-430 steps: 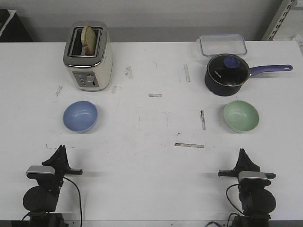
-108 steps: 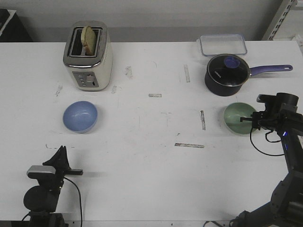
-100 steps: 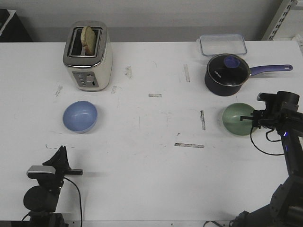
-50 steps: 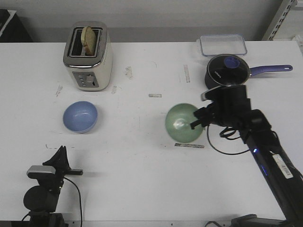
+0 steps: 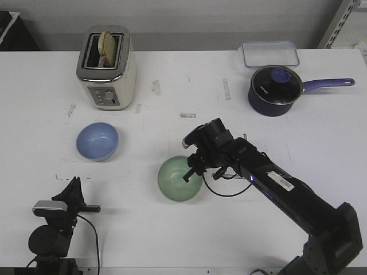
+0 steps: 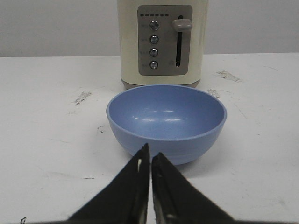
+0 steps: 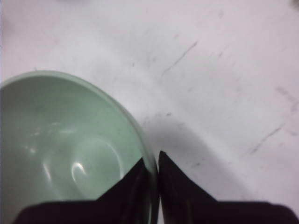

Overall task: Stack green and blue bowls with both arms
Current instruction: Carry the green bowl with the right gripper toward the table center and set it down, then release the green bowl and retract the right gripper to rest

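the green bowl [image 5: 180,179] sits near the middle of the white table [image 5: 172,229], nothing in it; the right gripper [image 5: 192,169] is pinched on its rim, one finger inside and one outside, seen close in the right wrist view [image 7: 150,170]. whether the bowl rests on the table or hangs just above it cannot be told. the blue bowl [image 5: 97,141] stands upright and empty to the left, well apart from the green one, in front of the toaster [image 5: 106,67], which holds a slice of bread [image 5: 108,44]. the left gripper [image 6: 150,163] is down at the near left edge, its fingers pressed together on nothing, pointing at the blue bowl. at the far right a lidded saucepan [image 5: 275,90] stands beside a clear lidded box [image 5: 270,54]. bare table lies between the two bowls.
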Motion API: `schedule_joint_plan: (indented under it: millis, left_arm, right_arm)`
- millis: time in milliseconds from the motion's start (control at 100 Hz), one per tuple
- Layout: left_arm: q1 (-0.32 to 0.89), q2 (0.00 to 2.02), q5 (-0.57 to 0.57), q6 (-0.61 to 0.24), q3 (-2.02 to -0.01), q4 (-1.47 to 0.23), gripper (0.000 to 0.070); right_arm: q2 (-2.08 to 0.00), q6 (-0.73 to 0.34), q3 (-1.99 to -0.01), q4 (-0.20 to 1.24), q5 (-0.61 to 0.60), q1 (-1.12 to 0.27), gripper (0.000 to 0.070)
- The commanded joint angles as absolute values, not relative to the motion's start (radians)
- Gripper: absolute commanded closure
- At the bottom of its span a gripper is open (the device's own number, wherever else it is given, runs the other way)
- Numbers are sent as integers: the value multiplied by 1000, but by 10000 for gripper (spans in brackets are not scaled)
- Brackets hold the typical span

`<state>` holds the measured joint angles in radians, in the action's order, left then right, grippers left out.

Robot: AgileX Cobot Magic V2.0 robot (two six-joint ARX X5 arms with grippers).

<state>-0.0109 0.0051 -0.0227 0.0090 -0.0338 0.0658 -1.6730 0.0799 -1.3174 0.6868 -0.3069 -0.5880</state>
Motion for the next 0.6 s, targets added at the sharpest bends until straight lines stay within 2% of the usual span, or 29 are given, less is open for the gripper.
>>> schedule_joint_plan:
  millis: [0,260,340,380,510,590]
  left_arm:
    - [-11,4,-23,7,-13,77,699]
    - [-11,4,-23,7,-13,77,699]
    - [-11,4,-23,7,-13,77,699]
    - [-11,4,-23,7,-13,77,699]
    - [-11,4,-23,7,-13,77,699]
    - [-11,4,-23,7,-13,77,699]
  right_arm:
    - [-1718,67,-1329,674,-306,-593,700]
    - [-1763,68,-1329,673,-307,-591,695]
    - [-1763,68,-1329,673,-316,-592,648]
    - [-1762,68,-1330,675,-318,-592,575]
    - [-1757,68,-1332,677,-322,-589,263]
    - [-1745,68,-1340,678,-325,-587,132]
